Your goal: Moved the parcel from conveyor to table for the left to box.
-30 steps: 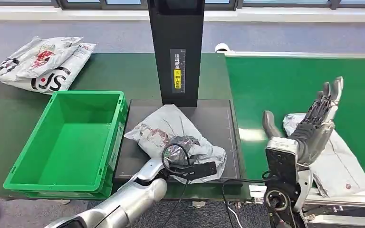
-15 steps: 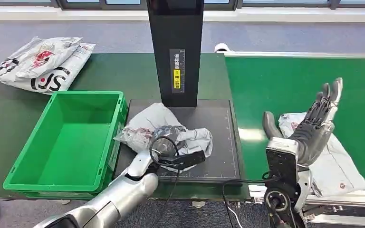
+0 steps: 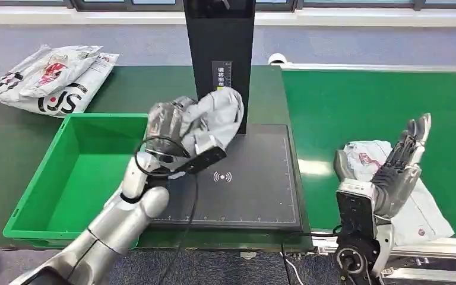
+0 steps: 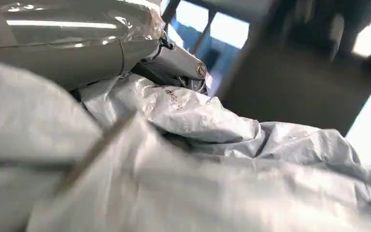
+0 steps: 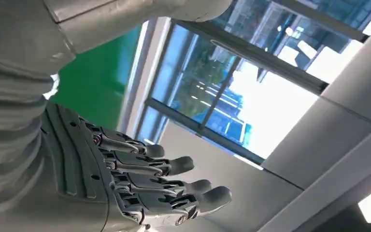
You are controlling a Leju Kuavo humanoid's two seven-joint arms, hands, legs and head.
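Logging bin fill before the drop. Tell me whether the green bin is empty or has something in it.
Empty: the green bin shows bare floor and walls. The left hand holds the grey parcel up beside its rim, not inside.

Five parcels — one held aloft point(image 3: 205, 122), two on the belt point(image 3: 418, 202), two stacked far left point(image 3: 53, 80) — and one green bin point(image 3: 41, 202).

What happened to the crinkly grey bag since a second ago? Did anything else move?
The left hand lifted the grey bag off the black pad and carried it up and toward the green bin. The right hand stayed open but dropped a little, and the second bag drifted slightly along the green belt. The bin and the far pile of bags stayed put.
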